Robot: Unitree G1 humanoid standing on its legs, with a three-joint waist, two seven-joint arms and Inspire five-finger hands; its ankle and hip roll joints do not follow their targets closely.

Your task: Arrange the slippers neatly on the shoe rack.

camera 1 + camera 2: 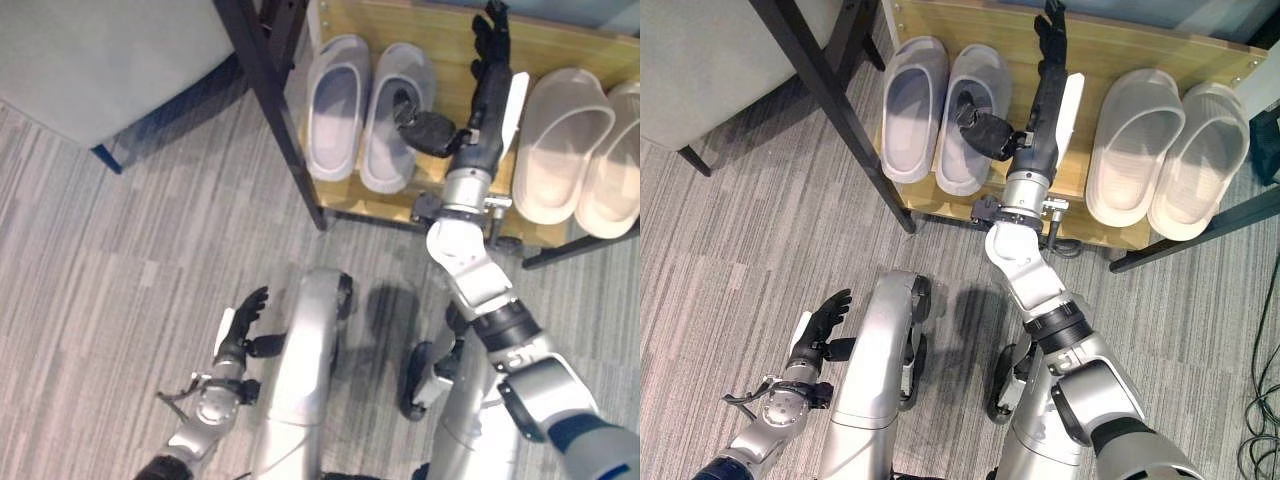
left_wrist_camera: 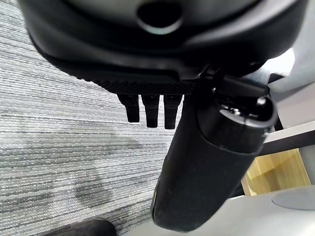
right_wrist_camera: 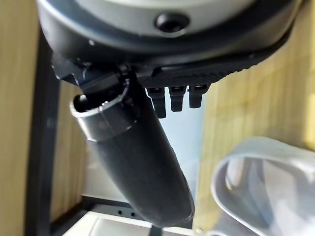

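Right hand (image 1: 488,95): stretched out over the wooden shelf (image 1: 455,40) of the shoe rack, in the gap between the two pairs of slippers. Its fingers (image 1: 487,35) are straight and point toward the back of the shelf; its thumb (image 1: 425,128) stands out sideways toward the grey pair and lies at the opening of the nearer grey slipper (image 1: 397,115). The hand holds nothing. In the right wrist view the fingers (image 3: 171,98) show as short straight stubs above the wood, with the thumb (image 3: 138,162) beside them and the curved edge of a grey slipper (image 3: 256,182) past it.

Grey pair: the second grey slipper (image 1: 337,105) lies just beside the first, both side by side with toes toward the back of the shelf.

Beige pair (image 1: 580,150): on the same shelf on the other side of the hand, also side by side, well apart from the grey pair.

Left hand (image 1: 240,325): low over the grey carpet (image 1: 120,280), well apart from the rack, fingers relaxed and slightly spread, empty.

Black table leg (image 1: 270,90): runs down beside the rack's left end.
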